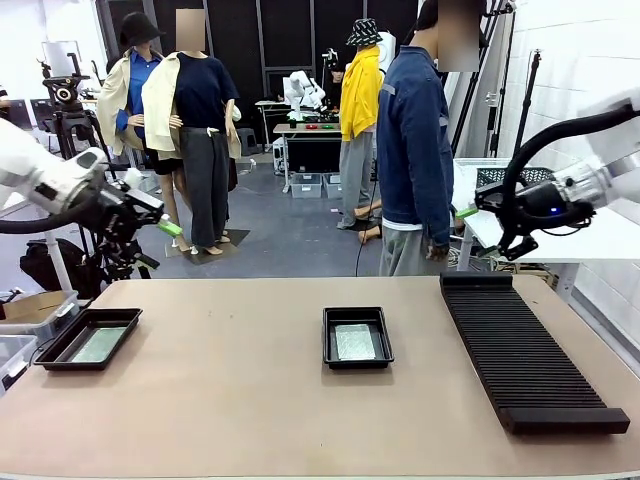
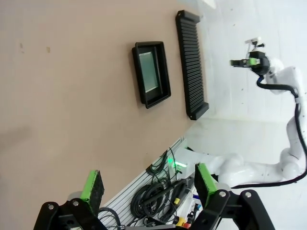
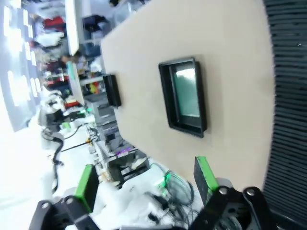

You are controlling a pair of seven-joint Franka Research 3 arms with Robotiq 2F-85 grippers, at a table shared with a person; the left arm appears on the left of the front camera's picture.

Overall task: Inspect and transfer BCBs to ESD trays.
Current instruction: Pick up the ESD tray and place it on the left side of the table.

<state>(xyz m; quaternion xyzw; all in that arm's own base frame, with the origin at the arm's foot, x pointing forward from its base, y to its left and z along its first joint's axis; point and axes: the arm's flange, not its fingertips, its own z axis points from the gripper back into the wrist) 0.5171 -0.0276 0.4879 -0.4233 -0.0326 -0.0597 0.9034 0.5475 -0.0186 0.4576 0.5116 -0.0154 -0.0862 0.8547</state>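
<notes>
1. Above the table's left end, well up from the centre tray [image 1: 357,337], hangs the left gripper [image 1: 165,226] — its green pads [image 2: 92,187] stand wide apart in its own wrist view, with nothing between them. It is on the move, clear of the work, probably so the table stays free.

2. Up and to the right of the centre tray, the right gripper [image 1: 470,211] is raised near the person [image 1: 415,150] at the far edge. Its fingers [image 3: 205,171] are likewise spread wide and empty, which suggests neither arm has anything left to carry just now.

3. Inside the centre tray lies one BCB [image 1: 354,342], flat on the floor and within the rim on all sides. I judge that board already transferred.

4. Far to the left of the centre tray, near the table's left edge, sits the second tray [image 1: 88,337]; it too holds a flat board [image 1: 99,345], lying level in it.

5. Right of the centre tray, the long ribbed rack [image 1: 528,351] runs from the far edge towards the near one. No board shows in its slots from the front view, so the rack looks emptied — though the slots are too fine to be sure.

6. With both trays loaded and both arms high, the task appears at or near its end.
</notes>
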